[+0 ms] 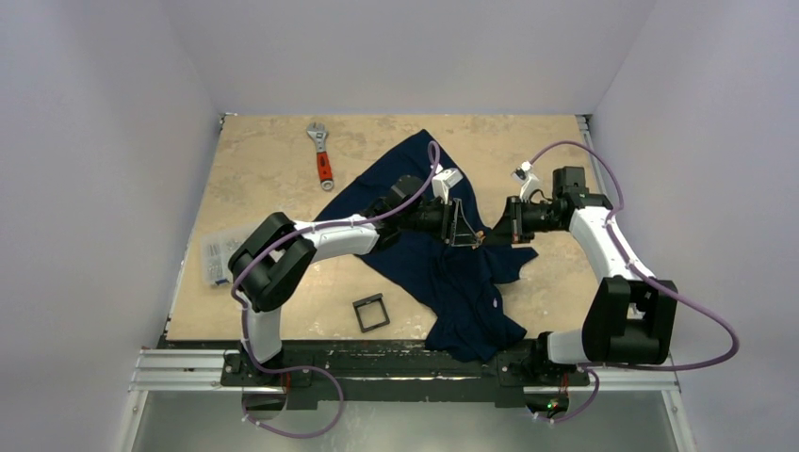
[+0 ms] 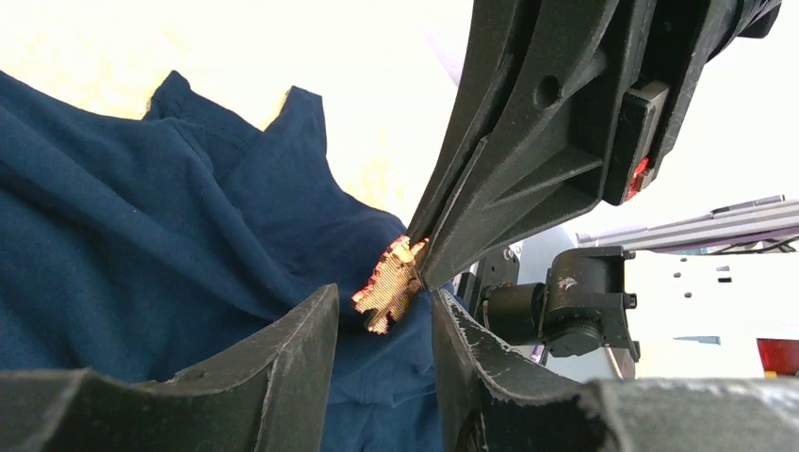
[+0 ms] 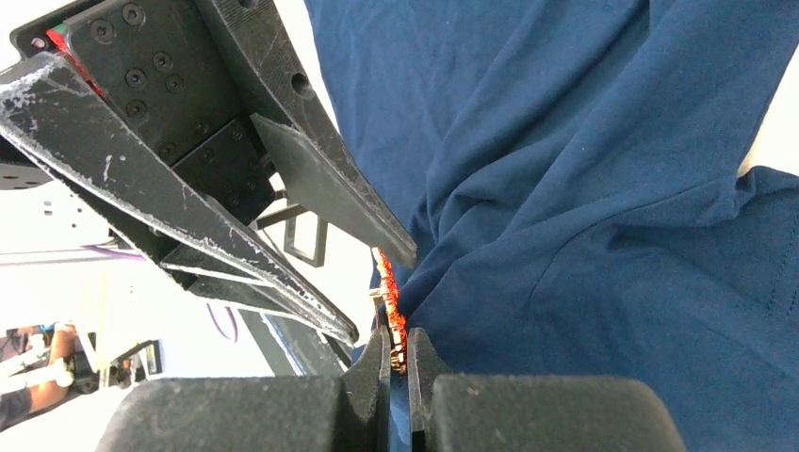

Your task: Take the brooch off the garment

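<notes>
The navy-blue garment (image 1: pixel 452 278) lies crumpled in the middle of the table, partly lifted between the arms. The tiny orange-gold brooch (image 2: pixel 391 282) sits on a raised fold of it. My right gripper (image 3: pixel 396 331) is shut on the brooch (image 3: pixel 394 315), with a little cloth beside it. In the left wrist view its fingertips (image 2: pixel 424 259) pinch the brooch's upper edge. My left gripper (image 2: pixel 384 294) is open, its jaws on either side of the brooch and not touching it. In the top view the two grippers meet tip to tip, the left (image 1: pixel 464 231) and the right (image 1: pixel 492 235).
A wrench with an orange-red handle (image 1: pixel 322 155) lies at the back left. A small black square frame (image 1: pixel 370 313) lies near the front edge. A clear plastic box of small parts (image 1: pixel 217 254) sits at the left edge.
</notes>
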### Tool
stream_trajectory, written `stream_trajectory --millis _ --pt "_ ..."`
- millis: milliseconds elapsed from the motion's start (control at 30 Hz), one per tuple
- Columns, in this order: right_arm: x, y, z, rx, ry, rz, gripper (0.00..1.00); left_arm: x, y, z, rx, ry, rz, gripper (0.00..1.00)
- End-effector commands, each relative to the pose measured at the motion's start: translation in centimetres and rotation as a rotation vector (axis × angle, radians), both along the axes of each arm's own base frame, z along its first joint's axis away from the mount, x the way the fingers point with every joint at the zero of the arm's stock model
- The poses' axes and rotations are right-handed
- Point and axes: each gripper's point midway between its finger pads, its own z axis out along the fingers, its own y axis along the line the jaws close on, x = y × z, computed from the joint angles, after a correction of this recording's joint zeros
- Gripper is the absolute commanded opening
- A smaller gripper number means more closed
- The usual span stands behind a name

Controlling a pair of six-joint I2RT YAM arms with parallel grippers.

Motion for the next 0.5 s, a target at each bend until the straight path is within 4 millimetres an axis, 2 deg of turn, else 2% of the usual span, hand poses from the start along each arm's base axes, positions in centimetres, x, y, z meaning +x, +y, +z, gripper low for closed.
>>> stream_trajectory --millis 0,267,467 --pt "0.02 0.09 0.89 0.014 -0.046 -0.009 0.0 0.76 -0.63 1.45 -0.05 -0.018 0.0 0.39" --pt "-0.39 0.28 1.01 0.026 -0.058 0.0 0.0 0.94 -0.83 1.46 -0.055 -0.012 0.005 0.36" --pt "-0.46 0.35 0.93 0.032 -0.061 0.001 0.0 0.43 -0.92 2.04 -0.093 -0.03 -0.032 0.39"
